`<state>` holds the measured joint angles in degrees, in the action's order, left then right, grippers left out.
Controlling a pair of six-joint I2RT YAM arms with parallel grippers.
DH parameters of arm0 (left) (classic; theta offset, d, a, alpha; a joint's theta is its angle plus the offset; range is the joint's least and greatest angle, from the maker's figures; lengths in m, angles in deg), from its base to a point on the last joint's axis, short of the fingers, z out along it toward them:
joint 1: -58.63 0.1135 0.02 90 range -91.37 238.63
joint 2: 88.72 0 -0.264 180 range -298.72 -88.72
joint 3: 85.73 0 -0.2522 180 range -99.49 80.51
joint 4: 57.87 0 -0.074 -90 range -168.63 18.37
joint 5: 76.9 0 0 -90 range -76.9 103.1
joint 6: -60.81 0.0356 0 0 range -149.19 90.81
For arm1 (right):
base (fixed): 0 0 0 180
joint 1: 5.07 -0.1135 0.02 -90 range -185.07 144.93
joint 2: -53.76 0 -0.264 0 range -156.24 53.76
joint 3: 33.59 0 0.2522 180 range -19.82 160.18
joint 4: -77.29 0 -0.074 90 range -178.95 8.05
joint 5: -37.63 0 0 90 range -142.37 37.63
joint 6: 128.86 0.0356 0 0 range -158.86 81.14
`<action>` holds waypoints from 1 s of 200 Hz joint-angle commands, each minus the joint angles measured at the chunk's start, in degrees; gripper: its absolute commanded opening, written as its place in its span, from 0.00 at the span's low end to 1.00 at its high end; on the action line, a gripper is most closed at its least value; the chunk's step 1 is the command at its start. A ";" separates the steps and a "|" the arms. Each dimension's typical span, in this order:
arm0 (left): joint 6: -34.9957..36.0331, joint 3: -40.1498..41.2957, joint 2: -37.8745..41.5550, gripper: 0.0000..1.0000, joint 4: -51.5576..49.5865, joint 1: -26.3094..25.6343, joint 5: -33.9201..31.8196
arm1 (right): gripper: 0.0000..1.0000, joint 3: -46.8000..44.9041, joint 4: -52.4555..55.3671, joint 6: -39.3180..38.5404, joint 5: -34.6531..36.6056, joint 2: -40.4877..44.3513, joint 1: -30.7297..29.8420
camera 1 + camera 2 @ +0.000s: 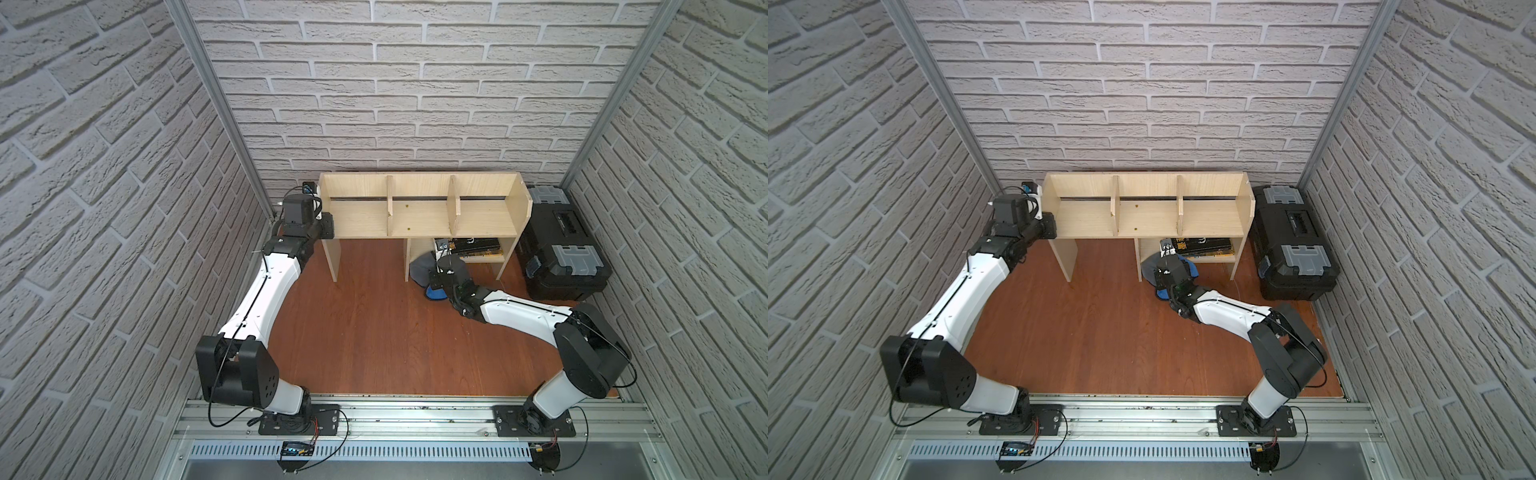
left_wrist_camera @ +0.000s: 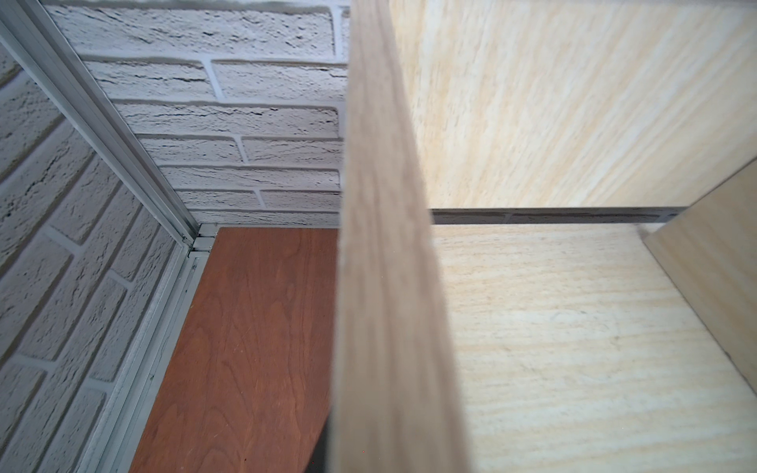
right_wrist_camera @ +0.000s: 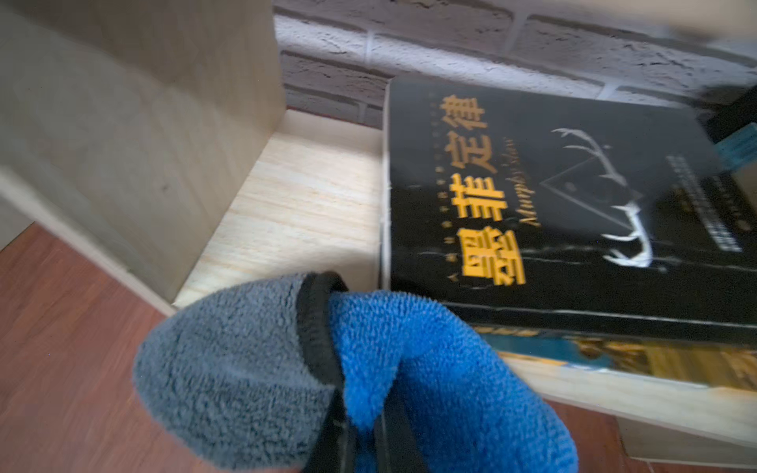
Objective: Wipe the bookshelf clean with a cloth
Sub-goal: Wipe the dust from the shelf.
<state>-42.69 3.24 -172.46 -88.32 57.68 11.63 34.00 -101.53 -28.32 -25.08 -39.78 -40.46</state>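
We find the right gripper (image 3: 366, 440) clamped tight on the cloth (image 3: 254, 368), which is bunched grey and blue. It sits at the front edge of the lower tier of the bookshelf (image 1: 419, 216), just beside a black book (image 3: 573, 213). The left gripper (image 1: 326, 226) has its jaws closed on the bookshelf's left end panel.
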 commanded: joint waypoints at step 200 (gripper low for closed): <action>-3.30 0.98 -2.31 0.00 1.57 2.92 4.72 | 0.03 -1.01 9.44 -3.89 13.51 23.74 20.88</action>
<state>-41.58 3.39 -173.36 -86.35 59.67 14.86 27.14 -92.88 -27.97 -14.94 -17.71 -20.38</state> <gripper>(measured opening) 0.165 0.083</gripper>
